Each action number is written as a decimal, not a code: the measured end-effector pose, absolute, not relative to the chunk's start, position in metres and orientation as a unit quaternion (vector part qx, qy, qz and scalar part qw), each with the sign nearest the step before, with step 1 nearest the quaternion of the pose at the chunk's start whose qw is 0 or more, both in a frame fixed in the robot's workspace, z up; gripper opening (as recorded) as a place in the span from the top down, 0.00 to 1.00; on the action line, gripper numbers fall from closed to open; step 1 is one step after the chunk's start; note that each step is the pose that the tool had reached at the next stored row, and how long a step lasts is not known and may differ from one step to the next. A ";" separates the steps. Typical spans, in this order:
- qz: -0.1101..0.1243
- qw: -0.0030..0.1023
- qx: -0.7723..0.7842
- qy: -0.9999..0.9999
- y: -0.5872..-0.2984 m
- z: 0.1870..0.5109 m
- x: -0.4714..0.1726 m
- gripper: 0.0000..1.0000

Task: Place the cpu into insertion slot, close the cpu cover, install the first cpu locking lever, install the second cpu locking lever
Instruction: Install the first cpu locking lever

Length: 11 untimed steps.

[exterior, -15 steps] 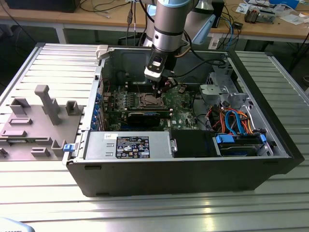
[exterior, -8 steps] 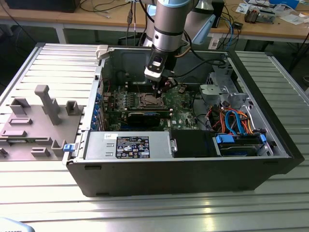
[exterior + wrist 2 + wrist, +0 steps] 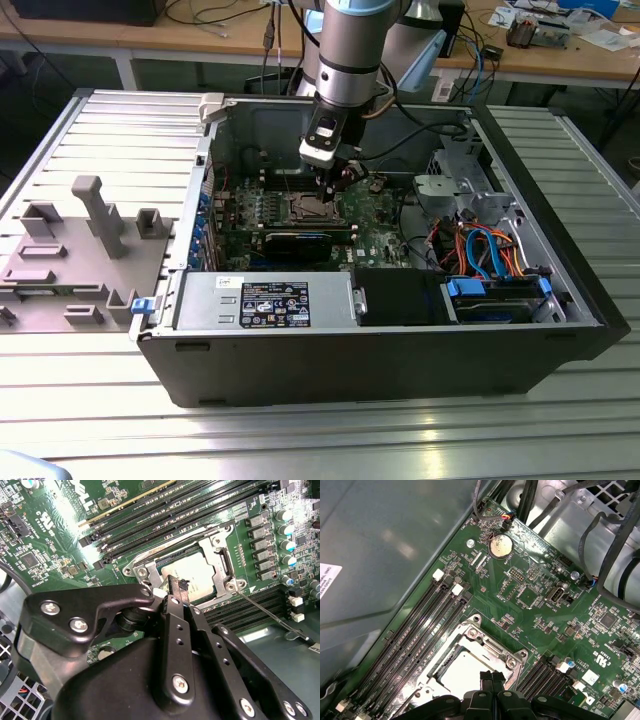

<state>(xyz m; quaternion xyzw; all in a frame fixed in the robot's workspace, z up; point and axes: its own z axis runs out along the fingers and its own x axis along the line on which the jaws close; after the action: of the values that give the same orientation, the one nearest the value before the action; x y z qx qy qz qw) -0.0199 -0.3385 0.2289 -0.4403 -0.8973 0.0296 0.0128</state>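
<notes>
Gripper fingers pinched together, nothing held, tip at edge of cpu seated in insertion slot. Cpu likely light, stiff, fragile: grip opposite side edges.

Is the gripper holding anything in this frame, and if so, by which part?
Nothing is held. In the first wrist view the gripper has its fingertips shut together with nothing between them, right at the cpu.

cpu silvery-grey | cpu cover silver | motherboard green | hand black
</notes>
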 end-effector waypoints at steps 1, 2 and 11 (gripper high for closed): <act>0.030 0.013 -0.440 -0.897 -0.339 0.229 -0.020 0.89; 0.030 0.013 -0.440 -0.898 -0.339 0.229 -0.020 0.89; 0.030 0.013 -0.436 -0.899 -0.339 0.229 -0.020 0.89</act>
<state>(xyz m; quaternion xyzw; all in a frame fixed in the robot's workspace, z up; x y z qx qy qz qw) -0.0199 -0.3386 0.2289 -0.4364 -0.8992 0.0296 0.0127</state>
